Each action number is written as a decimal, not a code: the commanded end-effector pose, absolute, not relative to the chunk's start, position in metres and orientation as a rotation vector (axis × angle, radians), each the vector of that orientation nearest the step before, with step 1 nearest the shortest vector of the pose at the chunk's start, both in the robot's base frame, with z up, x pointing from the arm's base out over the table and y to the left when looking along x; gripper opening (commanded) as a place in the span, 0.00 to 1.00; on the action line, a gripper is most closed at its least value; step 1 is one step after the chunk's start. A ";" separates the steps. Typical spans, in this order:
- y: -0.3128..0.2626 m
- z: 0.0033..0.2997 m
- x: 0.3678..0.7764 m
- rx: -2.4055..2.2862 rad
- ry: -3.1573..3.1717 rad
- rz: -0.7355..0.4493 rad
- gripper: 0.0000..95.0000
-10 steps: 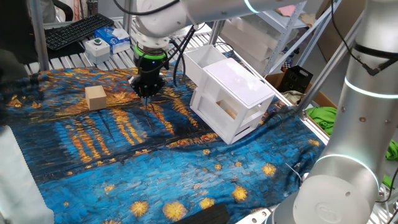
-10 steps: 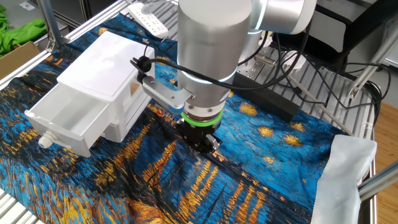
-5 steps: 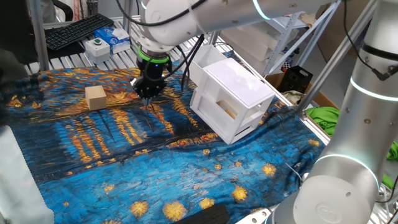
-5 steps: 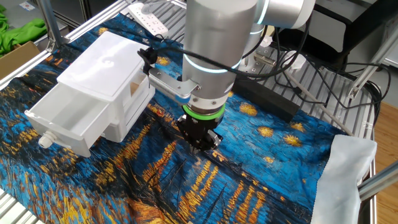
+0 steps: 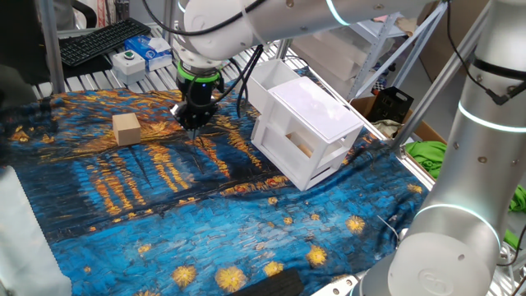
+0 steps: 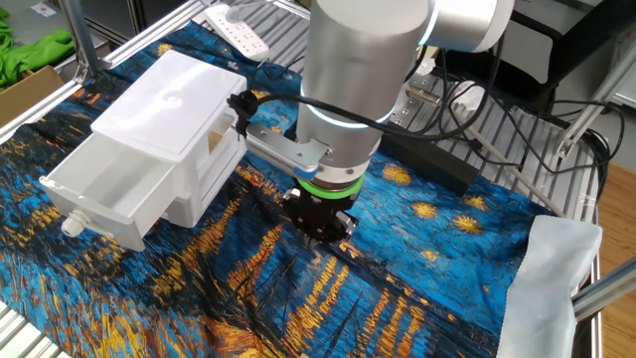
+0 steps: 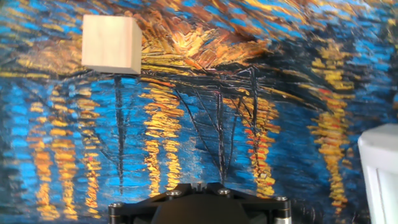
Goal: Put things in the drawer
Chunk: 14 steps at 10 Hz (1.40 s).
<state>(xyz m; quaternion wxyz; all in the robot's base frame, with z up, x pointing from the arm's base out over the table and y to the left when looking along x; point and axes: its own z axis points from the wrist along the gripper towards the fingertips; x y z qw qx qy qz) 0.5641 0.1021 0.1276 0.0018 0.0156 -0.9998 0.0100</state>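
- The hand (image 5: 192, 123) points straight down over the painted cloth (image 5: 164, 205) that covers the desk; its fingers are clenched together with nothing between them.
- It hangs well above the cloth, between the tan block (image 5: 126, 128) and the white cabinet (image 5: 308, 131), nearer to the cabinet's side than the block is.
- The tan block sits upright on the cloth, well apart from the cabinet and apart from the hand. From the hand view it lies toward the upper left (image 7: 111, 43), untouched.
- The cabinet rests on the cloth. In the other fixed view its upper drawer (image 6: 109, 204) is pulled out from the cabinet body (image 6: 174, 99), away from the arm, and looks empty.
- In the one fixed view the cabinet's side and back with their openings face the camera.
- Beyond the cloth's far edge, away from the cabinet, a white button box (image 5: 131, 59) with a green button stands on the slatted desk top, beside a black keyboard (image 5: 103, 39).
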 end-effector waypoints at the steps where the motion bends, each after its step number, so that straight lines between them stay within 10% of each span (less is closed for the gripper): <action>1: 0.102 0.127 0.565 0.071 -3.129 0.038 0.00; 14: 0.123 0.128 0.567 0.091 -3.110 0.075 0.00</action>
